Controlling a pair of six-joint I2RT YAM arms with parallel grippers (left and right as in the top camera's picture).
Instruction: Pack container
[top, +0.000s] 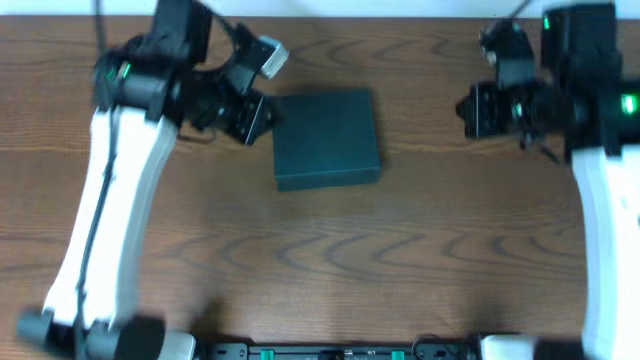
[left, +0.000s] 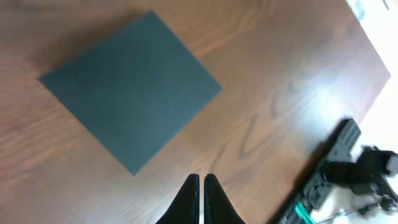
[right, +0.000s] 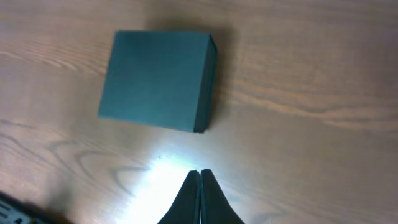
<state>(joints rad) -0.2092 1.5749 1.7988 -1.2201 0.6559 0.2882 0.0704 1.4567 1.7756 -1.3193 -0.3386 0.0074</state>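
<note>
The container (top: 327, 138) is a dark teal-grey square box with its flat lid closed, lying on the wooden table a little above centre. It also shows in the left wrist view (left: 129, 90) and in the right wrist view (right: 158, 79). My left gripper (top: 262, 118) hangs just left of the box; its fingers (left: 201, 180) are shut and empty. My right gripper (top: 472, 110) hangs well to the right of the box; its fingers (right: 199, 173) are shut and empty. No snack packets are in view.
The wooden table (top: 330, 250) carries only the box. The arm bases and a black rail (top: 340, 350) line the front edge. Part of the black rail shows at the table edge in the left wrist view.
</note>
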